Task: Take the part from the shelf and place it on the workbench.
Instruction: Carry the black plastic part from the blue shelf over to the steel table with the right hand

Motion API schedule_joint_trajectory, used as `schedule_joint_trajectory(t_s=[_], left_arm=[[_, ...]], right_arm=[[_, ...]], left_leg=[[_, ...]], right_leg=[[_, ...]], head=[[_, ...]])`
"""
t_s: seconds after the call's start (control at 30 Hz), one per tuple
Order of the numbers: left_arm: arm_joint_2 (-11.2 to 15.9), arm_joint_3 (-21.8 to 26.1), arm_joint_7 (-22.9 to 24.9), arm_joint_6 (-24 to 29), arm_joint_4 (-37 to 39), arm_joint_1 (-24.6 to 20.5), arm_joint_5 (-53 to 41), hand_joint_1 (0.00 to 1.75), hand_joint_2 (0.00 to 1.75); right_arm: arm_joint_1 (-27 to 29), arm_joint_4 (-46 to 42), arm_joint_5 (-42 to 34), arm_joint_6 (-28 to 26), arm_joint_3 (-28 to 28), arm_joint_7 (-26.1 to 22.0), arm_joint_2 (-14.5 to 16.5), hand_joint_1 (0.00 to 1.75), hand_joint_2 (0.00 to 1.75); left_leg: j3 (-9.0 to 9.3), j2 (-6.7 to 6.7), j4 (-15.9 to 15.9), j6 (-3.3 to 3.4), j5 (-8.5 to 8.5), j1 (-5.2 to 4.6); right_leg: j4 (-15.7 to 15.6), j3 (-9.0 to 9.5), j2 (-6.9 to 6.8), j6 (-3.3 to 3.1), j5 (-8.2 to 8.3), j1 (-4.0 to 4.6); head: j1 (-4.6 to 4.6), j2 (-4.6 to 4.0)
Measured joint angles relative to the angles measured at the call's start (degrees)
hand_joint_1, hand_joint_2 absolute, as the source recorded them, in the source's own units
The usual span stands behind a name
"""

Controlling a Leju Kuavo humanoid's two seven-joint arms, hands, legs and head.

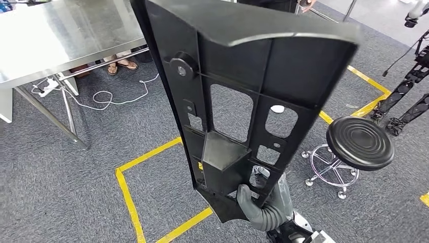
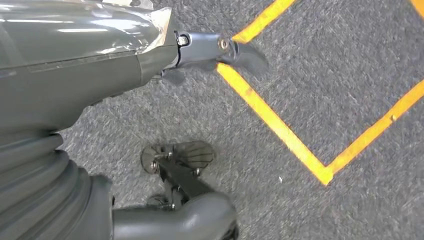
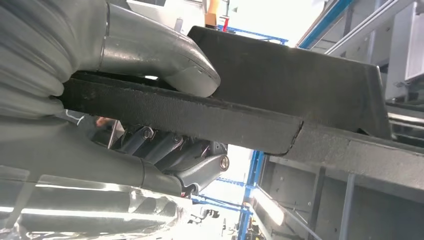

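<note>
The right hand (image 1: pixel 251 200) is gripping the lower end of the black plastic panel part (image 1: pixel 243 86), holding it upright and tilted in front of the head camera, off the floor and well apart from the steel worktop (image 1: pixel 60 35) at upper left. In the right wrist view the grey thumb (image 3: pixel 170 65) is pressing on one face of the part's edge (image 3: pixel 200 115) while the darker fingers (image 3: pixel 200 167) are wrapping the other side, so the part is clamped between them. The part is showing ribs, several cut-out windows and a round boss (image 1: pixel 183 66) near its upper left.

The left hand (image 2: pixel 200 55) is hanging over the grey carpet (image 2: pixel 325 75), holding nothing, with its fingers apart; one dark fingertip is lying over the yellow floor tape (image 2: pixel 280 125).

On the floor in the head view: a yellow tape rectangle (image 1: pixel 126 187), a white cable (image 1: pixel 109 96) and a power strip (image 1: pixel 48 88) under the worktop, and a black round stool (image 1: pixel 360 142) on a chrome wheeled base at right. A person's sandalled feet (image 1: pixel 121 65) are showing beyond the worktop. Dark robot limbs (image 1: pixel 410 96) are standing at the far right edge.
</note>
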Motion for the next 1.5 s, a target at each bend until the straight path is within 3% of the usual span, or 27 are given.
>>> schedule_joint_trajectory(t_s=[0.07, 0.13, 0.17, 0.2, 0.23, 0.3, 0.37, 0.47, 0.53, 0.6, 0.67, 0.7, 0.77, 0.8, 0.87, 0.93, 0.97, 1.03, 1.1, 1.17, 1.2, 1.23, 1.3, 1.37, 1.47, 1.5], left_arm=[[-0.03, 0.0, 0.01, 0.0, 0.0, -0.17, -0.09, 0.0, 1.75], [-0.04, 0.01, 0.08, -0.01, 0.0, -0.27, -0.19, 0.0, 1.75], [-0.04, 0.01, 0.12, -0.02, 0.0, -0.23, -0.24, 0.0, 1.75], [-0.05, 0.03, 0.16, -0.02, 0.0, -0.2, -0.28, 0.0, 1.75], [-0.05, 0.06, 0.19, -0.02, 0.0, -0.18, -0.28, 0.0, 1.75], [-0.04, 0.14, 0.2, -0.02, 0.0, -0.32, -0.28, 0.0, 1.75], [-0.07, 0.27, 0.2, -0.03, -0.01, -0.49, -0.28, 0.0, 1.75], [-0.13, 0.49, 0.19, -0.04, 0.0, -0.25, -0.29, 0.0, 1.75], [-0.25, 0.54, 0.19, -0.05, 0.02, -0.16, -0.3, 0.0, 1.75], [-0.33, 0.55, 0.22, -0.06, 0.02, -0.24, -0.3, 0.0, 1.75], [-0.33, 0.56, 0.24, -0.06, 0.02, -0.24, -0.3, 0.0, 1.75], [-0.34, 0.57, 0.24, -0.06, 0.02, -0.22, -0.3, 0.0, 1.75], [-0.35, 0.57, 0.24, -0.08, 0.02, -0.21, -0.31, 0.0, 1.75], [-0.36, 0.57, 0.25, -0.08, 0.02, -0.26, -0.32, 0.0, 1.75], [-0.34, 0.57, 0.27, -0.08, 0.02, -0.3, -0.32, 0.0, 1.75], [-0.28, 0.6, 0.31, -0.08, 0.02, -0.17, -0.32, 0.0, 1.75], [-0.28, 0.61, 0.32, -0.1, 0.02, -0.06, -0.33, 0.0, 1.75], [-0.27, 0.63, 0.33, -0.12, 0.02, -0.09, -0.38, 0.0, 1.75], [-0.28, 0.71, 0.33, -0.12, 0.02, -0.37, -0.41, 0.0, 1.75], [-0.27, 0.78, 0.34, -0.11, 0.02, -0.47, -0.41, 0.0, 1.75], [-0.26, 0.8, 0.34, -0.11, 0.02, -0.45, -0.42, 0.0, 1.75], [-0.25, 0.81, 0.35, -0.08, 0.02, -0.44, -0.47, 0.0, 1.75], [-0.19, 0.84, 0.35, -0.03, 0.01, -0.57, -0.66, 0.0, 1.75], [-0.14, 0.84, 0.38, -0.01, -0.02, -0.82, -0.89, 0.0, 1.75], [-0.06, 0.86, 0.47, -0.04, -0.04, -0.9, -1.09, 0.0, 1.75], [-0.06, 0.86, 0.49, -0.06, -0.04, -0.9, -1.18, 0.0, 1.75]], right_arm=[[0.0, -0.1, -0.03, 0.01, -0.07, 0.12, 0.15, 1.75, 1.75], [0.02, -0.14, -0.04, 0.02, -0.12, 0.24, 0.26, 1.75, 1.75], [0.02, -0.14, -0.04, 0.02, -0.14, 0.29, 0.31, 1.75, 1.75], [0.01, -0.15, -0.04, 0.03, -0.15, 0.33, 0.35, 1.75, 1.75], [0.0, -0.17, -0.05, 0.04, -0.15, 0.39, 0.39, 1.75, 1.75], [-0.03, -0.3, -0.05, 0.09, -0.19, 0.5, 0.49, 1.75, 1.75], [-0.12, -0.42, -0.05, 0.13, -0.22, 0.62, 0.57, 1.75, 1.75], [-0.25, -0.48, -0.05, 0.16, -0.25, 0.76, 0.78, 1.75, 1.75], [-0.43, -0.55, -0.06, 0.17, -0.31, 0.86, 0.85, 1.75, 1.75], [-0.39, -0.52, -0.06, 0.17, -0.39, 0.98, 0.81, 1.75, 1.75], [-0.12, -0.37, -0.08, 0.17, -0.54, 1.07, 0.75, 1.75, 1.75], [-0.08, -0.31, -0.11, 0.17, -0.63, 1.11, 0.72, 1.75, 1.75], [-0.29, -0.26, -0.25, 0.2, -0.83, 1.12, 0.69, 1.75, 1.75], [-0.44, -0.25, -0.34, 0.23, -0.89, 1.12, 0.69, 1.75, 1.75], [-0.69, -0.21, -0.5, 0.31, -0.96, 1.12, 0.7, 1.75, 1.75], [-0.86, -0.14, -0.55, 0.36, -1.01, 1.13, 0.73, 1.75, 1.75], [-0.97, -0.11, -0.56, 0.37, -1.04, 1.14, 0.78, 1.75, 1.75], [-1.14, -0.09, -0.58, 0.45, -1.09, 1.14, 0.87, 1.75, 1.75], [-1.25, 0.03, -0.7, 0.58, -1.16, 1.14, 0.89, 1.75, 1.75], [-1.4, 0.32, -0.93, 0.7, -1.2, 1.18, 0.85, 1.75, 1.75], [-1.56, 0.48, -1.08, 0.73, -1.2, 1.2, 0.84, 1.75, 1.75], [-1.76, 0.61, -1.25, 0.73, -1.2, 1.21, 0.84, 1.75, 1.75], [-2.21, 0.73, -1.57, 0.48, -1.21, 1.27, 0.83, 1.75, 1.75], [-2.47, 0.74, -1.74, -0.17, -1.21, 1.48, 0.81, 1.75, 1.75], [-2.53, 0.74, -1.92, -1.22, -1.21, 1.97, 0.8, 1.75, 1.75], [-2.54, 0.74, -2.01, -1.44, -1.23, 2.1, 0.81, 1.75, 1.75]], left_leg=[[-3.21, 3.06, 6.57, -0.6, -3.37, 0.1], [-6.71, 3.94, 12.94, -0.92, -5.6, 0.31], [-7.29, 4.07, 13.7, -0.95, -5.28, 0.37], [-6.68, 4.24, 12.2, -0.89, -3.93, 0.41], [-5.0, 4.82, 8.77, -0.68, -1.94, 0.39], [-1.13, 7.16, 1.31, -0.1, 0.96, 0.01], [0.35, 8.19, -1.74, 0.34, 1.43, -0.49], [0.78, 6.15, -2.56, 0.99, 1.56, -0.66], [1.67, 4.78, -3.43, 1.51, 1.91, -0.34], [1.91, 3.37, -3.67, 1.9, 1.98, -0.19], [1.87, 1.82, -3.65, 2.1, 1.91, -0.22], [1.89, 1.01, -3.61, 2.1, 1.88, -0.21], [1.97, -0.53, -3.5, 1.91, 1.79, -0.19], [1.93, -1.21, -3.26, 1.7, 1.64, -0.32], [1.65, -2.27, -2.91, 1.2, 1.43, -0.45], [1.35, -3.13, -2.76, 0.68, 1.37, -0.24], [1.22, -2.71, -2.46, 0.41, 1.19, -0.15], [-0.09, 0.05, 0.43, -0.16, -0.42, -0.09], [-3.45, 3.03, 6.98, -0.64, -3.37, 0.04], [-6.34, 3.91, 11.92, -0.89, -4.55, 0.25], [-6.37, 4.13, 11.6, -0.89, -3.64, 0.29], [-5.24, 4.44, 9.1, -0.76, -1.84, 0.3], [-1.54, 6.18, 1.8, -0.22, 1.21, -0.01], [0.35, 7.46, -1.85, 0.35, 1.86, -0.55], [0.63, 6.46, -2.66, 1.16, 1.93, -0.84], [0.99, 6.11, -3.23, 1.5, 2.15, -0.68]], right_leg=[[-0.03, 0.18, -1.07, -0.58, -0.19, 0.08], [-0.02, 0.25, -2.32, -0.93, -0.4, 0.2], [-0.02, 0.32, -2.92, -1.0, -0.52, 0.22], [-0.02, 0.44, -3.48, -1.03, -0.64, 0.22], [-0.03, 0.64, -4.04, -0.98, -0.8, 0.24], [-0.03, 1.06, -5.02, -0.6, -1.25, 0.56], [-0.12, 1.39, -5.99, -0.04, -1.63, 1.0], [-0.4, 2.27, -7.37, 0.78, -2.23, 1.34], [2.58, 1.32, -5.46, 0.95, -3.9, 1.35], [9.72, -2.59, -2.43, 0.47, -6.58, 1.1], [14.57, -5.83, -1.25, 0.47, -7.69, 1.03], [13.97, -5.95, -0.99, 0.84, -6.93, 0.99], [7.5, -3.43, 0.44, 1.86, -3.6, 0.67], [3.89, -1.97, 1.53, 2.07, -2.0, 0.47], [0.18, -0.33, 2.78, 1.69, -0.43, 0.25], [-0.05, -0.02, 1.93, 0.91, -0.17, 0.23], [-0.09, 0.11, 1.48, 0.64, -0.14, 0.17], [-0.27, 0.51, 0.33, -0.14, -0.23, 0.01], [-0.27, 0.81, -0.98, -0.83, -0.58, 0.36], [-0.26, 1.07, -2.34, -1.23, -0.89, 0.64], [-0.26, 1.24, -2.95, -1.33, -1.04, 0.71], [-0.26, 1.46, -3.5, -1.34, -1.22, 0.76], [-0.35, 2.0, -4.52, -1.11, -1.63, 0.97], [-0.53, 2.28, -5.3, -0.64, -1.95, 1.22], [-0.81, 2.59, -6.05, 0.16, -2.23, 1.36], [-0.15, 2.36, -5.37, 0.29, -2.68, 1.38]], head=[[-0.29, 0.0], [-0.34, 0.0], [-0.35, 0.0], [-0.36, 0.0], [-0.36, 0.0], [-0.37, 0.0], [-0.27, 0.0], [-0.19, 0.0], [-0.12, 0.0], [0.14, 0.0], [0.33, 0.0], [0.34, 0.0], [0.38, 0.0], [0.39, 0.0], [0.32, 0.0], [0.24, 0.0], [0.23, 0.0], [-0.15, 0.0], [-0.54, 0.0], [-0.55, 0.0], [-0.57, 0.0], [-0.55, 0.0], [-0.52, 0.0], [-0.49, 0.0], [-0.48, 0.0], [-0.47, 0.0]])
